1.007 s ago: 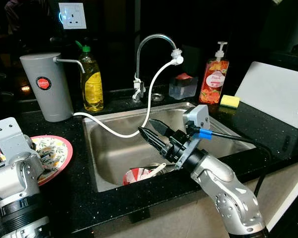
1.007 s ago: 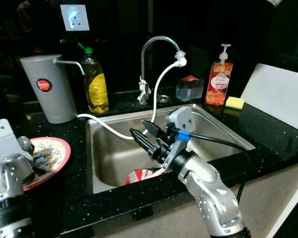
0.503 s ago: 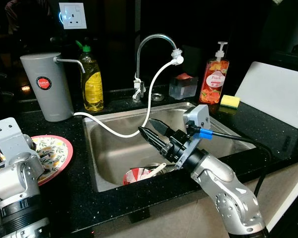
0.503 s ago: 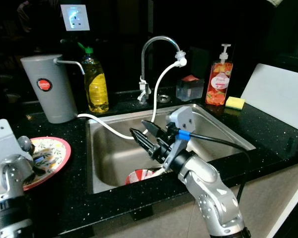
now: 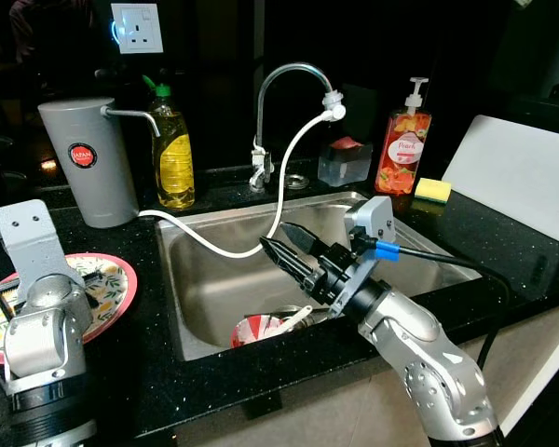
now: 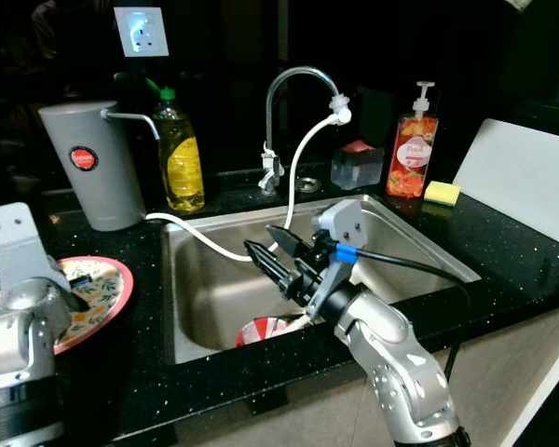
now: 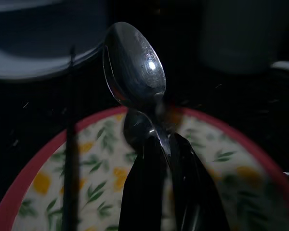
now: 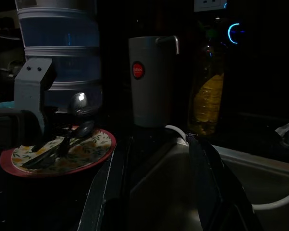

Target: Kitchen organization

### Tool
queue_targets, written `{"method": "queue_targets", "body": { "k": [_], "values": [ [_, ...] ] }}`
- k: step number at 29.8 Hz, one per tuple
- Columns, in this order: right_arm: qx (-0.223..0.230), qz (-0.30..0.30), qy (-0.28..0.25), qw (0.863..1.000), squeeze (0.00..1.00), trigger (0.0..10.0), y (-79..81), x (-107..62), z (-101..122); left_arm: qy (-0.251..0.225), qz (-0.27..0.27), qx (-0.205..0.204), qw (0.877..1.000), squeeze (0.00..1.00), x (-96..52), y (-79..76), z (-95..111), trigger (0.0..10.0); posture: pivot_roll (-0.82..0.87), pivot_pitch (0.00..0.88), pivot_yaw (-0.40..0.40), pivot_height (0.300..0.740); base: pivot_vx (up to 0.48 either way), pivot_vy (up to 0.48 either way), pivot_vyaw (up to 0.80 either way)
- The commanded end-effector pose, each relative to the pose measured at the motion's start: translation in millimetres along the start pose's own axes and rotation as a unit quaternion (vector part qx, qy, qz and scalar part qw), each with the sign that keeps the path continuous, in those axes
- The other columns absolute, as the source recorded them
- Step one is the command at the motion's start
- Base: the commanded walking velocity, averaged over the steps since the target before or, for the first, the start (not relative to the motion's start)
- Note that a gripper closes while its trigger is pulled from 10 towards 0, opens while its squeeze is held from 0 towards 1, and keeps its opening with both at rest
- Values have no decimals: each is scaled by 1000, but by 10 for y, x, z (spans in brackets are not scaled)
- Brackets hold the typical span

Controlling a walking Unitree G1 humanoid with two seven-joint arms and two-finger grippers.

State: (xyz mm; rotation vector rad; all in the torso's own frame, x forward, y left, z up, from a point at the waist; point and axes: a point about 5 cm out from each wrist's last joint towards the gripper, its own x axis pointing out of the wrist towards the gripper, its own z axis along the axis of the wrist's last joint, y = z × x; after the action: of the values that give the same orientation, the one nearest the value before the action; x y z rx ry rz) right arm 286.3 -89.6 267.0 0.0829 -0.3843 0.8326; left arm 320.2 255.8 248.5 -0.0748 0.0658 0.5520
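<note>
My left gripper (image 7: 160, 140) is shut on the handle of a metal spoon (image 7: 135, 67), held just above a floral plate with a red rim (image 5: 115, 277) on the black counter left of the sink. In the right wrist view the spoon (image 8: 78, 103) stands up over that plate (image 8: 91, 150). My right gripper (image 5: 278, 237) hangs open over the steel sink (image 5: 214, 279), with nothing between its fingers. Below it in the basin lies a red-and-white bowl (image 5: 257, 329) with a utensil in it.
Behind the plate stand a grey dispenser (image 5: 84, 158) and a yellow soap bottle (image 5: 174, 154). A white hose runs from the faucet (image 5: 289, 79) across the sink. An orange pump bottle (image 5: 401, 149), yellow sponge (image 5: 431, 190) and white cutting board (image 5: 522, 172) are at the right.
My left arm has risen a little and shifted right over the plate, with the spoon in its grip. The right arm has stayed in place.
</note>
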Motion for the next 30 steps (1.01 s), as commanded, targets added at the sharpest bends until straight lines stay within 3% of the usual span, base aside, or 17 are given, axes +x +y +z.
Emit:
{"method": "queue_targets", "body": {
  "k": [1,3,6,7,8,10,12,13,16,18,22,27,30],
  "values": [
    [-3,3,-9,1000,0,10000,6,11,61,-28,-20,11,999,0,-34,-19,72,10000,-43,20,8,740,0,0,0],
    [-4,-4,-13,1000,0,10000,-16,11,73,-34,-117,5,993,0,-103,-205,125,10000,-42,24,9,740,0,0,0],
    [-3,-7,-14,1000,0,10000,-24,12,79,-33,-151,10,988,0,-133,-271,130,10000,-42,25,9,740,0,0,0],
    [0,-13,-17,1000,0,10000,-44,18,93,-34,-235,61,969,0,-229,-439,116,10000,-44,25,9,740,0,0,0],
    [0,-13,-17,1000,0,10000,-44,18,93,-34,-235,61,969,0,-229,-439,116,10000,-44,25,9,740,0,0,0],
    [-8,-33,0,999,0,10000,-94,27,58,-21,-307,105,946,0,-316,-570,73,10000,-46,25,10,740,0,0,0],
    [-12,-51,12,999,0,10000,-140,35,24,-14,-349,121,929,0,-362,-644,71,10000,-48,26,13,740,0,0,0],
    [-12,-51,12,999,0,10000,-140,35,24,-14,-349,121,929,0,-362,-644,71,10000,-48,26,13,740,0,0,0],
    [-12,-88,21,996,0,10000,-232,41,4,5,-409,111,906,0,-369,-774,152,10000,-51,27,15,740,0,0,0],
    [-13,-96,23,995,0,10000,-254,40,0,9,-418,111,902,0,-362,-799,167,10000,-51,27,15,740,0,0,0],
    [-21,-140,26,990,0,10000,-376,36,0,33,-445,132,885,0,-268,-995,201,10000,-60,26,28,740,0,0,0],
    [-26,-155,16,987,0,10000,-410,39,47,56,-461,150,873,0,-189,-1223,78,10000,-79,26,45,740,0,0,0],
    [-36,-141,24,989,0,10000,-407,4,47,93,-501,150,847,0,-278,-1423,-58,10000,-83,27,49,740,0,0,0]
  ]
}}
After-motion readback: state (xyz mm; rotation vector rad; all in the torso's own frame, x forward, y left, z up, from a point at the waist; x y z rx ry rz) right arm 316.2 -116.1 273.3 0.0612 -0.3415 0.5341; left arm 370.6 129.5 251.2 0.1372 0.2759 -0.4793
